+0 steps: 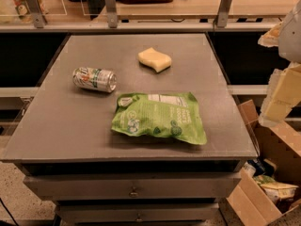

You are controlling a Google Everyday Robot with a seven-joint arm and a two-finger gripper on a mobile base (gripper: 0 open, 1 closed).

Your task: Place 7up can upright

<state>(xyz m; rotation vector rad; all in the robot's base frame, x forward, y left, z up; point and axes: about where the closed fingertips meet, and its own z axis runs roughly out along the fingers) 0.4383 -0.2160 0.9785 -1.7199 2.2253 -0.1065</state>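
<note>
The big grey table (pixel 70 126) is flat and wide, so things can rest on it and not slide off. The green bag (pixel 159 118) lies flat near the front edge, a bit right of the middle. It is soft, so I think it cannot stand up by itself. My gripper (pixel 281 95) hangs up in the air past the right edge of the table. It touches nothing on the table. It is wide open, and I see nothing from the table in it. The yellow sponge (pixel 154 59) sits near the back, apart from the bag. The can (pixel 94 79) lies on its side on the left part of the table, its ends pointing left and right. It is round, so I think it could roll. It is well apart from my gripper, on the other side of the table. I think my way to it goes between the sponge and the bag, and then I must stand it up
</note>
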